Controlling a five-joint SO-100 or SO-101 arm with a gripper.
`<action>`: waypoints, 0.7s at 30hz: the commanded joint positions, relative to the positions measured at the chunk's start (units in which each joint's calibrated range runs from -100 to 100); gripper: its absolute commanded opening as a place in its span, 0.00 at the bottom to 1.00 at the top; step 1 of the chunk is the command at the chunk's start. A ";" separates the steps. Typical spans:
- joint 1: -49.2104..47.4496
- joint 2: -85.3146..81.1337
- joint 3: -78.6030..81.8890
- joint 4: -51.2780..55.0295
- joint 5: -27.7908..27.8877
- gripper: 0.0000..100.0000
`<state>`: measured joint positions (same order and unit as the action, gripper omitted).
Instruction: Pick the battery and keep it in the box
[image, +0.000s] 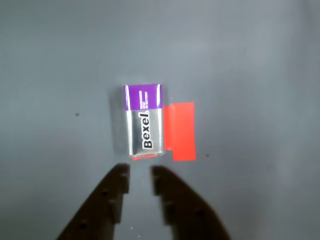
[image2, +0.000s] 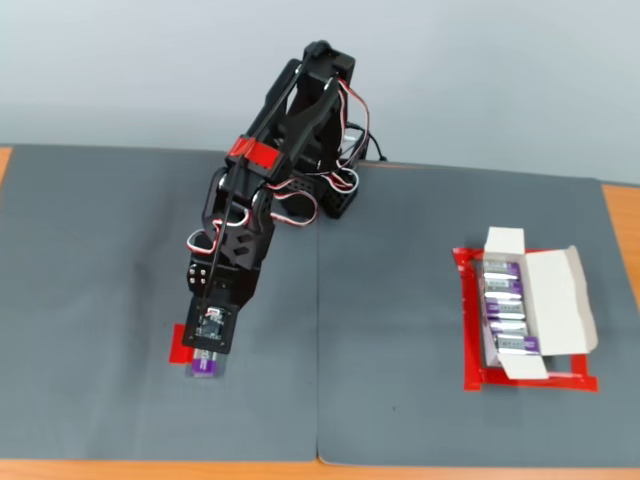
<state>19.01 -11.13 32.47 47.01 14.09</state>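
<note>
The battery (image: 144, 122) lies flat on the grey mat in the wrist view, purple at its far end and silver with a "Bexel" label nearer me. My gripper (image: 140, 172) hovers just short of its near end, nearly shut, with nothing between the dark fingers (image: 112, 192). In the fixed view the gripper (image2: 207, 350) hangs over the battery (image2: 204, 366) at the left front of the mat, and only the purple end and a strip of silver show. The box (image2: 560, 300), a white carton with flaps folded out, sits far to the right and holds several batteries in a row.
A flat red tape patch (image: 181, 131) touches the battery's right side. A red tape outline (image2: 530, 381) frames the box. The arm's base (image2: 335, 195) stands at the back centre. Two grey mats meet at a seam (image2: 318, 350), with wooden table edge (image2: 620, 215) showing at the right.
</note>
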 joint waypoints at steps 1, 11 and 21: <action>0.27 0.49 -3.29 -0.65 0.21 0.16; -0.70 2.27 -3.29 -0.74 0.21 0.29; -0.62 5.66 -3.38 -4.39 0.16 0.28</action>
<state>18.20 -5.61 32.47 43.89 14.09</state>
